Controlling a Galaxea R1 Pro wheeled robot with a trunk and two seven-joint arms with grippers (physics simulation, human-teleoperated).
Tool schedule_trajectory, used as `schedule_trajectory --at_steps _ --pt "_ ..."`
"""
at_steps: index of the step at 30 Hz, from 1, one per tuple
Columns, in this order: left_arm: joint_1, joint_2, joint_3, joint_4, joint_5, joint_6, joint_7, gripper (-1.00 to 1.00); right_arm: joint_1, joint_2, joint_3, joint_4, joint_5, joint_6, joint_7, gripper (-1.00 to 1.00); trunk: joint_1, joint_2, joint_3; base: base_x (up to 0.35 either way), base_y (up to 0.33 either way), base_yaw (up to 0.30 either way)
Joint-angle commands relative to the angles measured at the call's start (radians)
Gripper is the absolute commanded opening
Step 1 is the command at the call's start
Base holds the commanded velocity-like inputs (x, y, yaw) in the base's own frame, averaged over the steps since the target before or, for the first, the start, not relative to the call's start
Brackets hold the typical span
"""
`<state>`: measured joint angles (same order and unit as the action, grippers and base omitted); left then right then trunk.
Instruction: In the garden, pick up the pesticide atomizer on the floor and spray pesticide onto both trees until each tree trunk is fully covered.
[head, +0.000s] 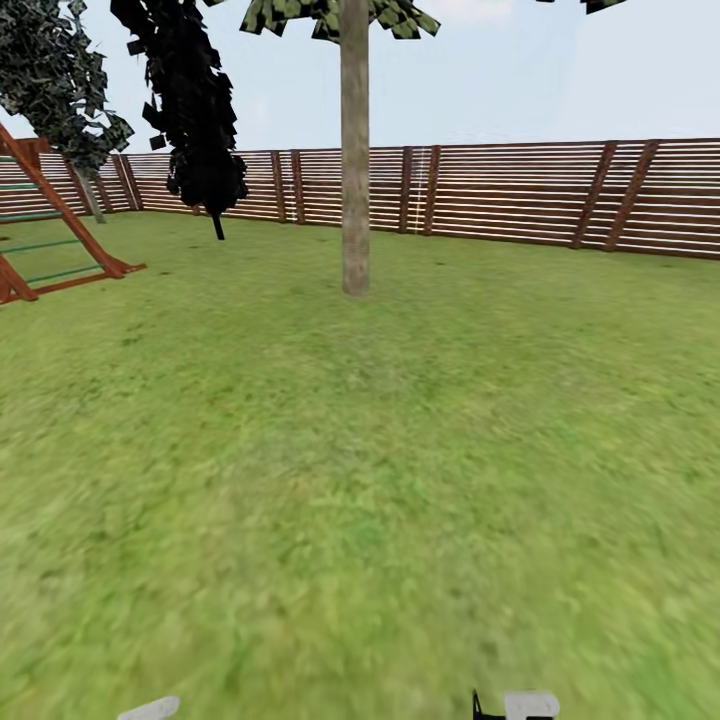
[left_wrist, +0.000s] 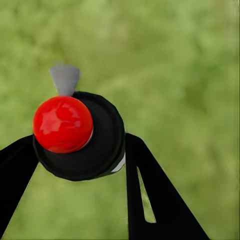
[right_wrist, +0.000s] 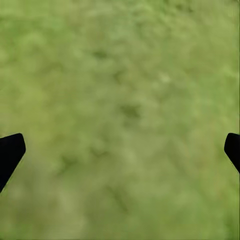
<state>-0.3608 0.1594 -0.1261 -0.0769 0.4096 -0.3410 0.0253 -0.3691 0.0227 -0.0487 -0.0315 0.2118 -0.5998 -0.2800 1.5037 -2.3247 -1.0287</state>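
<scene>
Your left claw (left_wrist: 80, 150) is pinching the pesticide atomizer (left_wrist: 80, 137), its black fingers (left_wrist: 155, 195) pressed against the round black body under the red cap (left_wrist: 62, 124); a grey nozzle (left_wrist: 65, 79) sticks out beyond. Your right claw (right_wrist: 120, 150) is spread wide over blurry green grass floor (right_wrist: 125, 90). Ahead, well apart from you, the tree trunk (head: 354, 180) stands bare on the lawn before the slatted fence (head: 520, 195).

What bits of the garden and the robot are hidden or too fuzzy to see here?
- Straight grey-tan tree trunk, head view: crown cut by the top edge.
- Black atomizer with red round cap, left wrist view: body partly hidden behind its cap.
- Right gripper, right wrist view: black fingers cut by the side edges.
</scene>
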Motion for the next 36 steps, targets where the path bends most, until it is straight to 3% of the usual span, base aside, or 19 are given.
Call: schedule_trajectory --at_steps 1,36 --pt "-0.001 0.000 -0.008 0.000 0.006 -0.003 0.003 -1.00 -0.001 0.000 -0.005 0.001 0.011 -0.001 -0.007 1.00 0.000 0.000 -0.001 0.339 0.077 0.000" --pt "0.000 0.000 -0.008 0.000 0.007 -0.003 0.002 -1.00 -0.001 0.000 -0.005 0.001 0.011 -0.001 -0.007 1.00 0.000 0.000 -0.001 0.339 0.077 0.000"
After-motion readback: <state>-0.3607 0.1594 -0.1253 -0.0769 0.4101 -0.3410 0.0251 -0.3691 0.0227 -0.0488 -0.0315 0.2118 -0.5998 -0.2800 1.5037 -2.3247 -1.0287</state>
